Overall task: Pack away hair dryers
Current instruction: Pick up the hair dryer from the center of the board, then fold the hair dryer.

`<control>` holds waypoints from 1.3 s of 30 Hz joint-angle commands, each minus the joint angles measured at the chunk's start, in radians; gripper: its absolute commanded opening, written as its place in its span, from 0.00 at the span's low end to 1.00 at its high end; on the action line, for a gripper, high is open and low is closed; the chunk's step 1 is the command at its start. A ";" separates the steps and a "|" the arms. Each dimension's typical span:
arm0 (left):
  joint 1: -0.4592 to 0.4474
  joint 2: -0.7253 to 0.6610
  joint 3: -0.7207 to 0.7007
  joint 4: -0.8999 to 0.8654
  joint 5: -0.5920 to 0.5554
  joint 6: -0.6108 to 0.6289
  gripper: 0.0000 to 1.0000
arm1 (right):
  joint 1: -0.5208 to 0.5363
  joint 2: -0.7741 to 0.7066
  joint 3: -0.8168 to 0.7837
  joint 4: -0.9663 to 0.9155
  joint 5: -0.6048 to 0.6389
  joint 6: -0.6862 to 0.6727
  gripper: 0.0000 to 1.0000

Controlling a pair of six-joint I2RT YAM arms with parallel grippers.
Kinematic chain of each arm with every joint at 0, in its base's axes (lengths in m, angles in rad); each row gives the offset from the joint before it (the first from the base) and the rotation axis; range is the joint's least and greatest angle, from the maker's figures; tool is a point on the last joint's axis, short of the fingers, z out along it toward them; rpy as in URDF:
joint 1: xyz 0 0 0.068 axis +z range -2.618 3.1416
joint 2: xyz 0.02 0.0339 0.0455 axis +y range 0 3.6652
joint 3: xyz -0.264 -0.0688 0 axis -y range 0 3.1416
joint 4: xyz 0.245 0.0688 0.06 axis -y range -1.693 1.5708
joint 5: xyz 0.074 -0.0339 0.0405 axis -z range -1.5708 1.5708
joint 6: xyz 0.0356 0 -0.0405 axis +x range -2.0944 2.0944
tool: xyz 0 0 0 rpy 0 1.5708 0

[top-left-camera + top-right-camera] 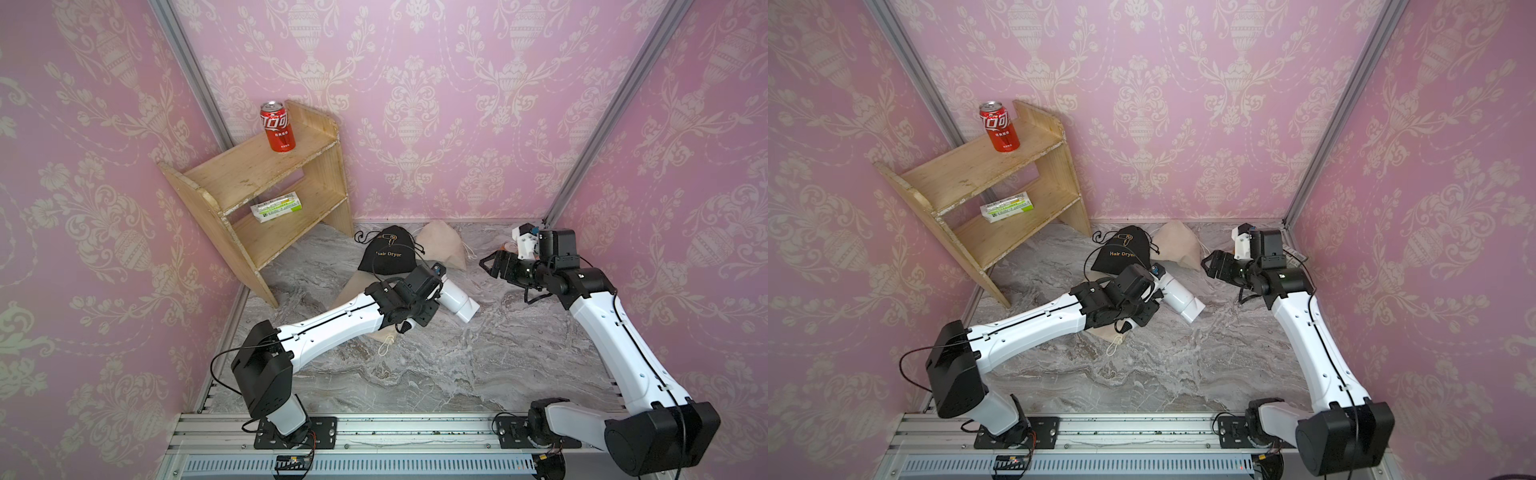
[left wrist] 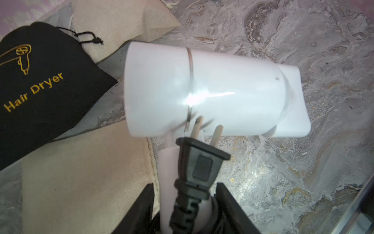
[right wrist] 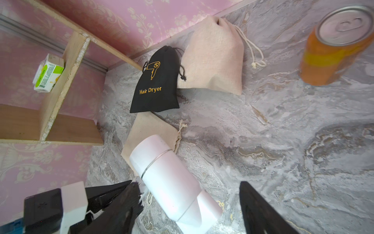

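The left gripper [image 2: 185,202] clenches the white hair dryer [image 2: 212,91] by its handle; the right gripper [image 1: 490,264] hangs spread, empty. Bagging looks undone: the flat beige pouch [image 2: 85,178] lies just beside the left fingers.

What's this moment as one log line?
left end effector: shut on white hair dryer handle | right end effector: open, empty | status: not yet bagged
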 commanded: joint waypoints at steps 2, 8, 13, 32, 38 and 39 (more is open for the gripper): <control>0.015 -0.059 -0.009 0.079 0.022 0.172 0.16 | 0.025 0.063 0.073 -0.029 -0.128 -0.095 0.80; 0.011 -0.125 -0.052 0.194 -0.002 0.245 0.17 | 0.069 0.178 0.170 -0.079 -0.191 -0.199 0.83; 0.009 -0.147 -0.037 0.235 -0.010 0.309 0.14 | 0.115 0.266 0.261 -0.122 -0.191 -0.282 0.84; 0.013 -0.121 0.039 0.292 -0.059 0.465 0.12 | 0.194 0.436 0.505 -0.322 -0.157 -0.469 0.85; 0.015 -0.114 0.061 0.302 -0.071 0.494 0.11 | 0.217 0.436 0.498 -0.312 -0.106 -0.472 0.84; 0.016 -0.115 0.062 0.303 -0.073 0.496 0.11 | 0.216 0.436 0.501 -0.310 -0.113 -0.474 0.83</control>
